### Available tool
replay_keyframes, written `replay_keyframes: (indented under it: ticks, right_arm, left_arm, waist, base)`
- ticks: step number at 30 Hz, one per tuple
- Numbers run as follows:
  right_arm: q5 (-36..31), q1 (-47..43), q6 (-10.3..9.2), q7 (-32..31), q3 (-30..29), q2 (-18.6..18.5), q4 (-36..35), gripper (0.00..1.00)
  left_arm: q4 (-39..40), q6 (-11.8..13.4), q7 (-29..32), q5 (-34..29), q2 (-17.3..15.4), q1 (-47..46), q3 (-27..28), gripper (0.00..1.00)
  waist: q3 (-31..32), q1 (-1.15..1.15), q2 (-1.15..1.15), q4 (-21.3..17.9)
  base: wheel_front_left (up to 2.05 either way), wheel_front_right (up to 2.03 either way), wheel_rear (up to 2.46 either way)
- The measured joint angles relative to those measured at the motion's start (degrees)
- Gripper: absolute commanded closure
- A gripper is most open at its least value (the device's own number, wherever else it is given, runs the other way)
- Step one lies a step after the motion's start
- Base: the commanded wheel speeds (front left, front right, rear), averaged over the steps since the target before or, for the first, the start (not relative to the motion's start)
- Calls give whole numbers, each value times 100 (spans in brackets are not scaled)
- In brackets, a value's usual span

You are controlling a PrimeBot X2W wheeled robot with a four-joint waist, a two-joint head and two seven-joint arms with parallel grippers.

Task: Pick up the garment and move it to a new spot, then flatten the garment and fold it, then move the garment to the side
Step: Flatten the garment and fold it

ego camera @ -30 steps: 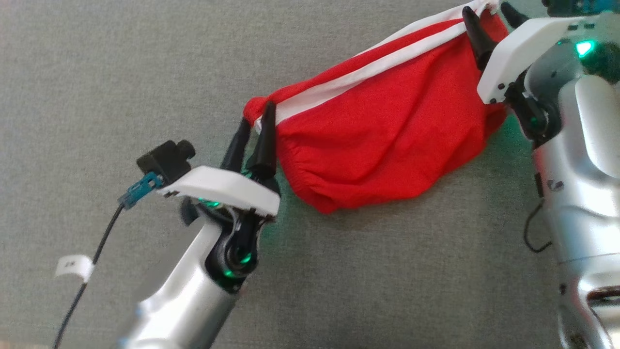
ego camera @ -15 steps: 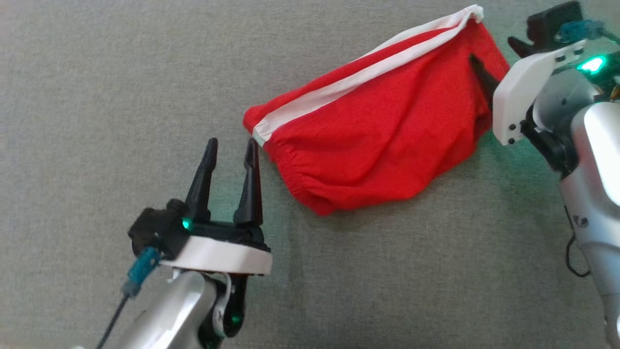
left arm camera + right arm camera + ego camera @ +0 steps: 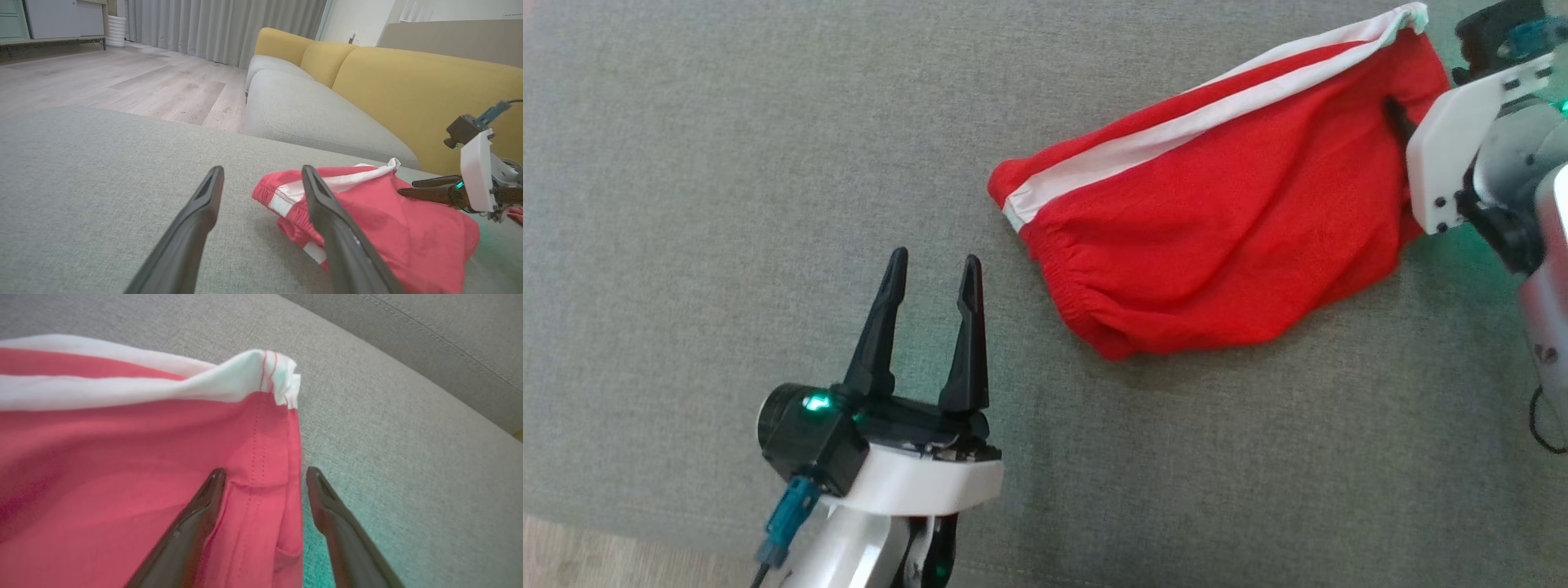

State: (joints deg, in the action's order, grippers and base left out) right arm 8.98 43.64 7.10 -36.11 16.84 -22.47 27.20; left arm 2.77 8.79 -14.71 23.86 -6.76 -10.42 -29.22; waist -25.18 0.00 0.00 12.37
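The garment (image 3: 1217, 212) is a pair of red shorts with a white side stripe, lying folded and slightly rumpled on the grey cushion (image 3: 727, 163). My left gripper (image 3: 935, 263) is open, apart from the garment's left corner and nearer to me, with nothing between its fingers. In the left wrist view the garment (image 3: 380, 220) lies just right of the left gripper (image 3: 261, 169). My right gripper (image 3: 265, 471) is open, its fingers astride the garment's right hem (image 3: 261, 428), and the white-trimmed corner (image 3: 282, 377) lies loose beyond them. The right gripper (image 3: 406, 188) hovers low over the cloth.
The grey cushion's near edge (image 3: 621, 531) runs along the lower left, with wood floor (image 3: 572, 563) below it. A yellow sofa back (image 3: 408, 85) rises behind the garment. Another grey seat cushion (image 3: 310, 118), wood floor (image 3: 122, 77) and curtains (image 3: 220, 24) lie beyond.
Both grippers let go of the garment's upper corners. The left gripper pulled toward me, clear of the cloth. The garment settled onto the cushion. The head camera shifted.
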Motion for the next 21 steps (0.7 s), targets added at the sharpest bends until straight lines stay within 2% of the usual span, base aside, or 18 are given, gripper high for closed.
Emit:
replay_keyframes:
  ticks: [7,8,9,15,21]
  right_arm:
    - [447,37,0,-266,-422,149,259,0]
    - [558,36,0,-314,-497,180,293,33]
    - [624,36,0,-330,-586,208,320,100]
    - [1054,-8,1,-263,-1053,558,480,100]
    - [1329,-409,1,-120,-1288,684,512,100]
  left_arm:
    - [-87,-324,0,-298,229,154,270,0]
    - [-103,-355,0,-334,255,166,311,0]
    - [-110,-386,0,-353,270,171,350,0]
    - [-218,-532,0,-489,354,261,548,0]
    - [-359,-584,0,-605,374,563,899,0]
  waist:
    - [12,0,0,85]
    - [22,0,0,88]
    - [26,0,0,87]
    - [90,1,0,-1]
    - [365,1,0,-278]
  base:
    - [0,0,0]
    - [0,0,0]
    - [0,0,0]
    - [0,0,0]
    - [0,0,0]
